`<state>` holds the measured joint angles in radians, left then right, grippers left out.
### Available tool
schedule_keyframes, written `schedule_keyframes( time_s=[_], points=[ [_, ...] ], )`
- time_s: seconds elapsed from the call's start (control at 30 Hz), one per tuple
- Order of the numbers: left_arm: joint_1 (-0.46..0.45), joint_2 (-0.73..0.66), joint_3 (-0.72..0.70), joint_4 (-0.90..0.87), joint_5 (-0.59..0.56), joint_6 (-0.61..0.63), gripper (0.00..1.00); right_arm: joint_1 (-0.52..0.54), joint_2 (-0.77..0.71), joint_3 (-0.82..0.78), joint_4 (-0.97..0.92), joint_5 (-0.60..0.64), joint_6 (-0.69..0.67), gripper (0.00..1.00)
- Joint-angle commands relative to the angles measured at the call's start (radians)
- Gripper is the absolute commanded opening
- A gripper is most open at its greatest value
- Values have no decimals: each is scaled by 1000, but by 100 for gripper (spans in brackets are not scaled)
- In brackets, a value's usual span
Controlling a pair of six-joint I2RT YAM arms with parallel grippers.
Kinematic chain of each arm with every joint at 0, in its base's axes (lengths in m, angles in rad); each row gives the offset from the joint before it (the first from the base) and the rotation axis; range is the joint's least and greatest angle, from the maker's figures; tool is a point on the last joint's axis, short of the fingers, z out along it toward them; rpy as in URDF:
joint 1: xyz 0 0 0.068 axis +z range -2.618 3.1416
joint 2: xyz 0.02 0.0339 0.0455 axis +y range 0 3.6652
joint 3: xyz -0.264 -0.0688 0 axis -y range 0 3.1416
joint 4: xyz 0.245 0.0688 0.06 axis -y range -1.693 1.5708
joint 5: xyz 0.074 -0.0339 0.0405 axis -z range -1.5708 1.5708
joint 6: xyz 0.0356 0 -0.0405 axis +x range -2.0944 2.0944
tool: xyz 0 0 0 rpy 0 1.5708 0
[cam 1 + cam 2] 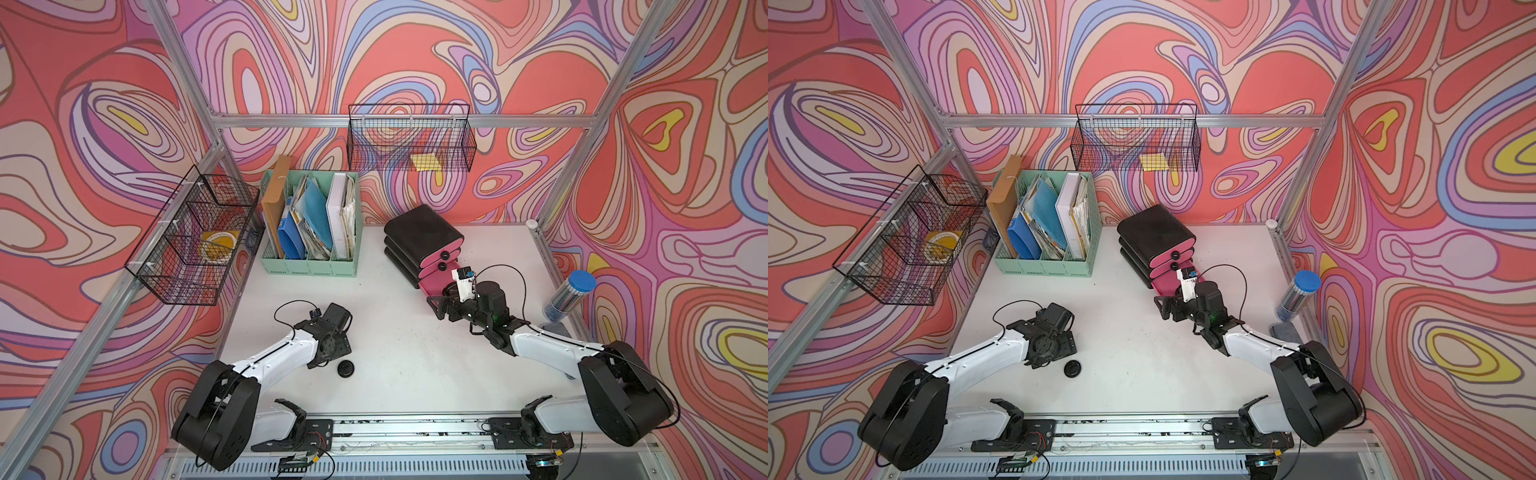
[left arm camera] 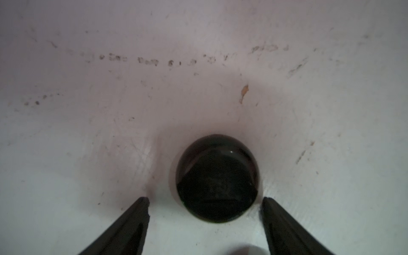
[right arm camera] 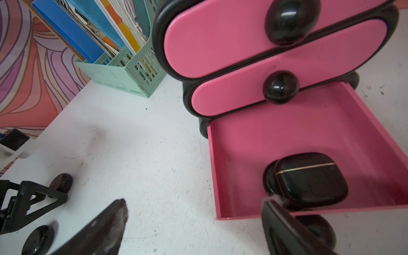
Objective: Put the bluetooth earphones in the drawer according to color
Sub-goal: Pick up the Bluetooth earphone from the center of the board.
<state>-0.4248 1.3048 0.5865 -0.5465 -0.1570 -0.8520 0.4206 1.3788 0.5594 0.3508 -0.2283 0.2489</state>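
White table (image 1: 399, 357); three drawers (image 3: 231, 92), lowest open, two black cases (image 3: 309, 178) inside; left fingers (image 2: 128, 227), right fingers (image 3: 99, 229) apart.

Swirling pink, red and lilac walls (image 1: 415, 50) enclose a scuffed white bench (image 1: 395, 353); aluminium rails (image 1: 291, 121) carry a black wire basket (image 1: 409, 139).

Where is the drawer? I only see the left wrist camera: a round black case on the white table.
Observer: The drawer stands at the back of the table, to the right of the mint-green organizer.
Operator: Is it open?
Observer: Only its bottom tray is pulled out.
Operator: Is anything inside?
Observer: Yes, a black earphone case with a gold line lies in it.
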Motion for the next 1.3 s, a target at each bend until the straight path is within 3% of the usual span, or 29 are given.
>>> schedule_keyframes(
  time_s=[0.0, 0.33, 0.43, 0.87, 1.1, 1.27],
  points=[
    [27, 46, 20, 31, 18, 39, 77, 7, -34, -13, 7, 1, -9, 97],
    [47, 137, 62, 72, 36, 64, 66, 9, -93, -18, -33, 7, -23, 97],
    [49, 149, 67, 72, 46, 70, 58, 7, -107, -20, -44, 9, -28, 97],
    [44, 48, 46, 63, 147, 58, 48, 9, -127, -36, -42, 17, -22, 97],
    [-28, 75, 119, 72, 157, 46, 47, 9, -154, -45, -54, 39, -20, 97],
    [-126, 176, 265, 80, 146, 37, 46, 9, -189, -66, -85, 148, 18, 97]
  ],
)
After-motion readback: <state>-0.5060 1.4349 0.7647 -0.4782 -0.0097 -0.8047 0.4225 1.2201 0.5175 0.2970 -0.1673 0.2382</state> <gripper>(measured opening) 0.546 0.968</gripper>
